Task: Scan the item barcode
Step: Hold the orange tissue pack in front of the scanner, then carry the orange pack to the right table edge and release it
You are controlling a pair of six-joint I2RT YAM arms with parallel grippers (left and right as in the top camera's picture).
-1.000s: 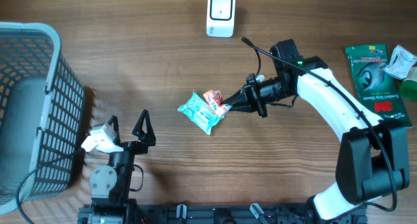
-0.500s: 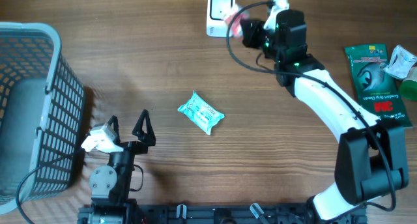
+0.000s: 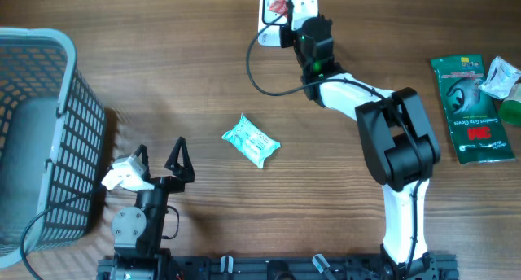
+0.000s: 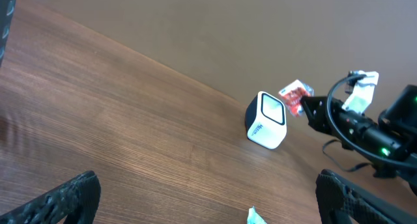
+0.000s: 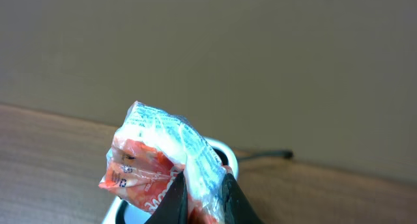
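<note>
Closest in, the left tool [image 3: 160, 155] sits low by the robot's base with its fingers spread wide, nothing between them. Off to its left there's a grey mesh basket [image 3: 49, 109] at the edge of the wooden counter [image 3: 163, 76]. A bit further out, mid-counter, a teal packet [image 3: 251, 140] lies flat on its own, well apart from both arms. Over at the right edge there's a green 3M packet [image 3: 468, 101] with a few other bits next to it.

Then the far end: the right tool [image 3: 290, 11] is pressed together on a crumpled red-and-white packet [image 3: 279, 3], pinching it by one end and holding it off the counter, right over the face of the white scanner [image 3: 273, 34]. In the right wrist view the wrapper's small black print faces the camera, and the scanner peeks out just behind it.
</note>
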